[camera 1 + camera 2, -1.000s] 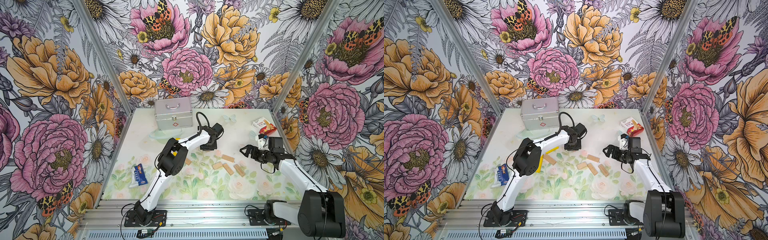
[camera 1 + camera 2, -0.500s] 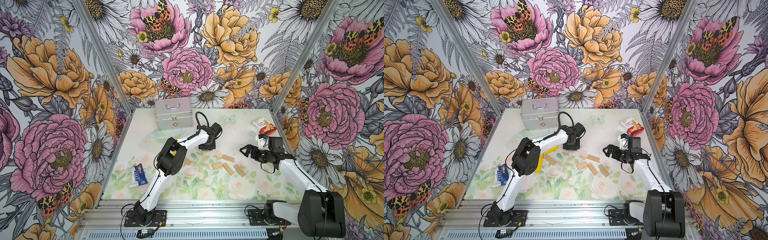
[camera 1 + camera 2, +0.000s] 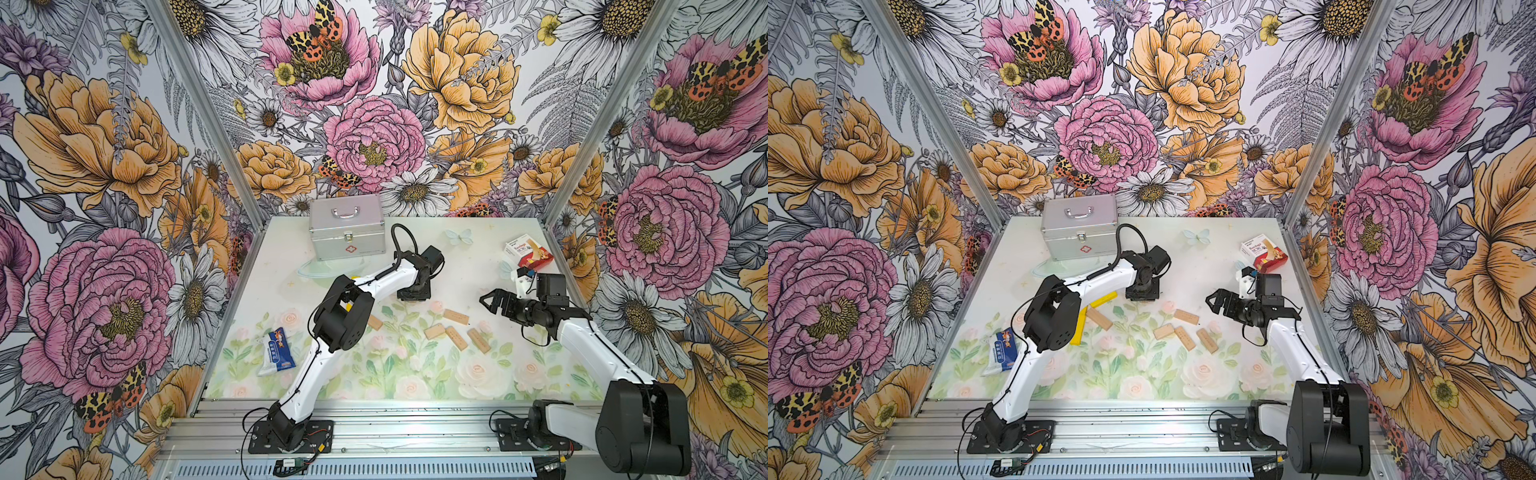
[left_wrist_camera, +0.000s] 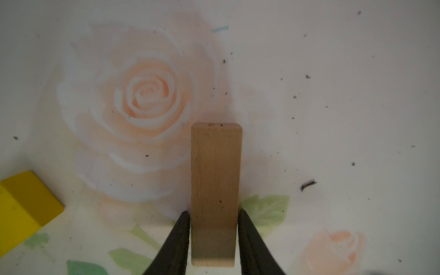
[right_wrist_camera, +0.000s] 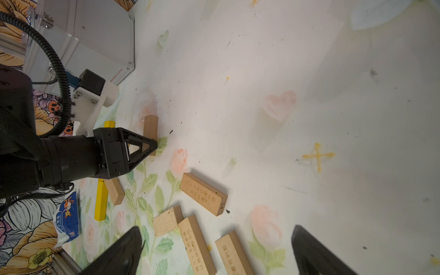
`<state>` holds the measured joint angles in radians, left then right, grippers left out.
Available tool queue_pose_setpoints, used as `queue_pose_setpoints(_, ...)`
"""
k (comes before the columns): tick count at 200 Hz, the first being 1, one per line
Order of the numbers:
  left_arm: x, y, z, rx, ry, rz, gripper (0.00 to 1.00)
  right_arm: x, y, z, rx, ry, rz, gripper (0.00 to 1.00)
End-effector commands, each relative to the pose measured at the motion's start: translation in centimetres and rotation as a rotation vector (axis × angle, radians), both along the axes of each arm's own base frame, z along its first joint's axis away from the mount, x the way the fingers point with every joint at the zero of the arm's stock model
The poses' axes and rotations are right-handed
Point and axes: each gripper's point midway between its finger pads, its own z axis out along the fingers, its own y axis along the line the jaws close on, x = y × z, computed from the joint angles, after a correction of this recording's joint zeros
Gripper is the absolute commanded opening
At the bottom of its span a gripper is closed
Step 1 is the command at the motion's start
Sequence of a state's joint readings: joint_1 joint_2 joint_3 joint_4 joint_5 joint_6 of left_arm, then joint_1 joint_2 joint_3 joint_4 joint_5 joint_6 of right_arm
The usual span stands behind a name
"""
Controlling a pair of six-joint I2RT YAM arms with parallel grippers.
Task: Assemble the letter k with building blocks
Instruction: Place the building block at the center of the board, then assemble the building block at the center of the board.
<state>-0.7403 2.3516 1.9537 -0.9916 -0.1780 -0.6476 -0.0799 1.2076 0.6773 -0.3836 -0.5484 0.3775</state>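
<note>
The left hand (image 4: 214,214) closely flanks a pale wood block (image 4: 215,166) lying on the table (image 4: 345,107), near a yellow block (image 4: 26,200); we cannot tell if it grips. The right hand (image 5: 217,234) hangs wide, empty. We should part the left hand slightly, then lift straight, avoiding any twist.

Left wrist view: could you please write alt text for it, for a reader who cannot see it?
A pale wooden rectangular block lies on the white rose-printed table, one end between the black fingertips of the left claw; whether they grip it is unclear. A corner of a bright yellow block shows apart from it.
</note>
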Motion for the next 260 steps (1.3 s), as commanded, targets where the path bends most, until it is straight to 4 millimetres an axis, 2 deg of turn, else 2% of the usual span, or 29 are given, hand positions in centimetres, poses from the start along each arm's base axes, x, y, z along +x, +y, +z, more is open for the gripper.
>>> queue_pose_setpoints(1, -0.7, 1.3, -0.6, 0.055, 0.023, -0.002, 0.38, 0.1, 0.0, 0.2, 0.008, -0.013, 0.001, 0.99)
queue_pose_setpoints(72, -0.4, 0.4, 1.5, 0.023, -0.015, -0.020, 0.44, 0.1, 0.1, 0.3, 0.012, -0.015, 0.001, 0.99)
queue_pose_setpoints(115, -0.3, 0.2, 4.8, 0.015, -0.083, -0.064, 0.51, 0.0, 0.2, 0.2, 0.022, -0.007, 0.002, 0.99)
queue_pose_setpoints(147, -0.5, -1.0, 7.1, -0.020, -0.116, -0.138, 0.59, -0.2, 0.3, 0.1, 0.023, -0.002, -0.001, 0.99)
queue_pose_setpoints(166, -1.2, -2.0, 7.8, -0.073, -0.096, -0.180, 0.62, -0.3, 0.3, 0.3, 0.024, -0.003, -0.001, 0.99)
queue_pose_setpoints(211, -2.3, -2.4, 9.3, -0.145, -0.077, -0.256, 0.71, -0.3, 0.4, 1.2, 0.015, -0.022, -0.007, 0.99)
queue_pose_setpoints(260, -4.4, -1.3, 11.8, -0.229, -0.080, -0.316, 0.76, -0.5, 1.5, 1.7, 0.002, -0.027, 0.015, 0.99)
